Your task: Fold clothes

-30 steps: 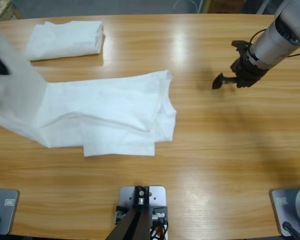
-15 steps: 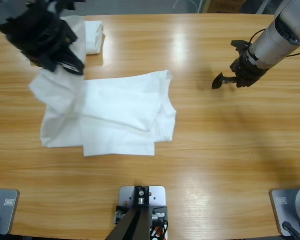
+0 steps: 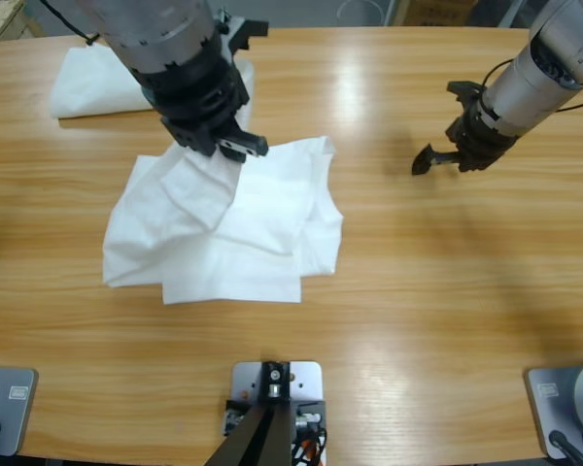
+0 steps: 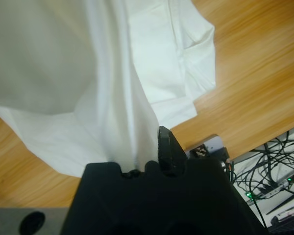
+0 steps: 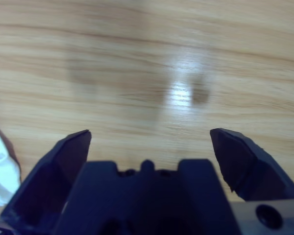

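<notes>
A white T-shirt (image 3: 243,223) lies part-folded on the wooden table (image 3: 447,291), its left end lifted and drawn over its middle. My left gripper (image 3: 235,148) hangs above the shirt's upper middle, shut on a bunched fold of it. In the left wrist view the T-shirt (image 4: 63,63) runs down into the left gripper (image 4: 144,161), and only one jaw shows beside the cloth. My right gripper (image 3: 435,155) hovers over bare wood to the right of the shirt. In its own view the right gripper (image 5: 149,147) stands open with nothing between the jaws.
A second white T-shirt (image 3: 83,87), folded, lies at the table's back left, partly hidden by the left arm. A white scrap of cloth (image 5: 0,181) shows at the right wrist view's left edge. Cables (image 4: 269,181) hang past the table's front edge.
The left arm has swung in from the left edge toward the middle, carrying the shirt's left end up and over the rest of it. The right arm has not moved.
</notes>
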Controlling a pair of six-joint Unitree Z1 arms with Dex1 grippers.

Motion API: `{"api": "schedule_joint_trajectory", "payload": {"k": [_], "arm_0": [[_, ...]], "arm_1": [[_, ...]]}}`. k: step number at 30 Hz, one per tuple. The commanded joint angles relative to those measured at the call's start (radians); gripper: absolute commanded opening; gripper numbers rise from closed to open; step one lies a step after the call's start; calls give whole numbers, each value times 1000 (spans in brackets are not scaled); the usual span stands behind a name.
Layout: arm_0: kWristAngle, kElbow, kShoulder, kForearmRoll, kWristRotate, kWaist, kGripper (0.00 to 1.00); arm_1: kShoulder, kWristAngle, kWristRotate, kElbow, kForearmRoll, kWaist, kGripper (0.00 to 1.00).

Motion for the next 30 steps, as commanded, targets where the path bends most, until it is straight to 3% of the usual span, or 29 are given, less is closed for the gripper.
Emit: {"api": "schedule_joint_trajectory", "payload": {"k": [1,8,18,19,20,21,30], "arm_0": [[-18,-76,115,15,-27,-10,0],[-52,-175,185,19,-46,-11,0],[-91,-180,209,45,-37,-22,30],[-91,-190,211,46,-39,-24,538],[-91,-200,212,45,-42,-24,943],[-90,-213,212,46,-48,-24,994],[-85,-332,223,58,-89,-35,996]], "arm_1": [[51,-8,-16,16,-11,10,1000],[58,-10,-16,27,-12,10,1000],[61,-9,-16,27,-18,10,1000],[60,-10,-16,27,-18,10,1000],[58,-10,-16,27,-18,10,1000],[57,-9,-16,27,-18,10,1000],[52,-7,-16,31,-18,10,1000]]}}
